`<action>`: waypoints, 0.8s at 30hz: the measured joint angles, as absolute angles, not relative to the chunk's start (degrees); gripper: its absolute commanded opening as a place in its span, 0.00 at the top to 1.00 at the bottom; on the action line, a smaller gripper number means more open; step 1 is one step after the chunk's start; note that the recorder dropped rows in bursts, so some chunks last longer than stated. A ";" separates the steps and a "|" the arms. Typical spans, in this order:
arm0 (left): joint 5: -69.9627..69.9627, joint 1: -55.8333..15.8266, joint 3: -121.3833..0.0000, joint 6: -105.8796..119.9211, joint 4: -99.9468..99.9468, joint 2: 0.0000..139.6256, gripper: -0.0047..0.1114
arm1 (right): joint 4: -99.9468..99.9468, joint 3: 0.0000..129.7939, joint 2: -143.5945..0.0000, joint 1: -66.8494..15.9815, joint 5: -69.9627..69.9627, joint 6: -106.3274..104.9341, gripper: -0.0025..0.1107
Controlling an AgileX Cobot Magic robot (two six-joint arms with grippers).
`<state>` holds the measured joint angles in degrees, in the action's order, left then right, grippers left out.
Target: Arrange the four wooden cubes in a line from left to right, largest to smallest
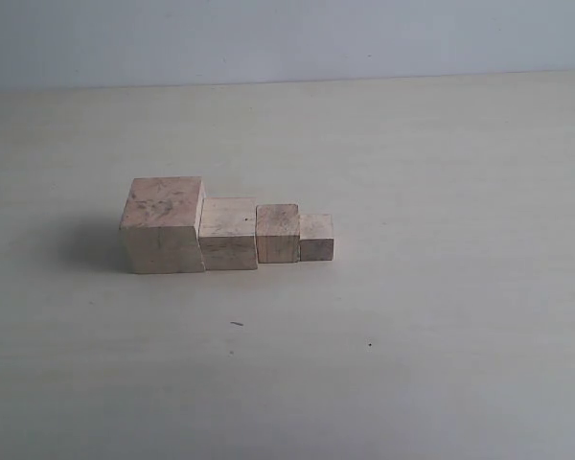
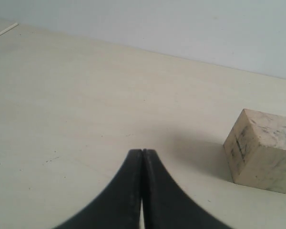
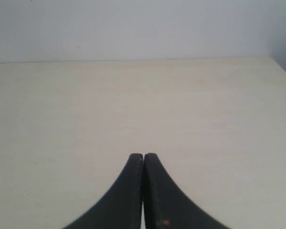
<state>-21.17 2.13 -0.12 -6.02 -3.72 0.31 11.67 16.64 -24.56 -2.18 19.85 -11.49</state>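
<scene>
Four pale wooden cubes stand touching in a row on the table in the exterior view: the largest cube (image 1: 164, 225) at the left, then the second cube (image 1: 228, 233), the third cube (image 1: 278, 233) and the smallest cube (image 1: 316, 237) at the right. Neither arm shows in that view. In the left wrist view my left gripper (image 2: 142, 151) is shut with nothing in it, and one large cube (image 2: 262, 150) stands apart from it on the table. My right gripper (image 3: 143, 155) is shut and empty over bare table; no cube shows in its view.
The pale table (image 1: 441, 172) runs back to a light wall (image 1: 287, 38). A thin pale strip (image 2: 4, 32) lies at the table's far corner in the left wrist view. The table's side edge (image 3: 281, 67) shows in the right wrist view.
</scene>
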 measured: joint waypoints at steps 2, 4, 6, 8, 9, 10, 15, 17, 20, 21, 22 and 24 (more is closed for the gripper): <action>-21.17 2.13 -0.12 -6.02 -3.72 0.31 0.96 | 11.67 14.74 -23.50 -2.18 18.42 -10.77 0.98; -21.17 2.13 -0.12 -6.02 -3.72 0.31 0.96 | 11.67 12.80 -21.45 -2.18 17.28 -10.47 0.98; -21.17 2.13 -0.12 -6.02 -3.72 0.31 0.96 | 11.67 10.91 -18.48 -2.18 16.06 -10.27 0.98; -21.17 2.13 -0.12 -6.02 -3.72 0.31 0.96 | 10.76 9.25 -15.36 -2.18 15.37 -9.50 0.98; -21.17 2.13 -0.12 -6.02 -3.72 0.31 0.96 | 9.58 8.37 -13.59 -2.18 15.10 -8.42 0.98; -21.17 2.13 -0.12 -6.02 -3.72 0.31 0.96 | 7.79 7.50 -11.85 -2.18 14.99 -6.72 0.98; -21.17 2.13 -0.12 -6.02 -3.72 0.31 0.96 | -2.90 4.80 -4.12 -2.18 16.41 4.72 0.98; -21.17 2.13 -0.12 -6.02 -3.72 0.31 0.96 | -4.81 4.76 -2.04 -2.18 18.91 6.13 0.98; -21.17 2.13 -0.12 -6.02 -3.72 0.31 0.96 | -5.57 4.67 -0.45 -2.18 21.32 6.33 0.98; -21.17 2.13 -0.12 -6.02 -3.72 0.31 0.96 | -5.60 4.55 -0.31 -2.18 21.75 5.85 0.98; -21.17 2.13 -0.12 -6.02 -3.72 0.31 0.96 | -5.60 4.55 -0.31 -2.18 21.99 5.50 0.98; -21.17 2.13 -0.12 -6.02 -3.72 0.31 0.96 | -5.19 4.55 -0.31 -2.18 22.24 4.96 0.98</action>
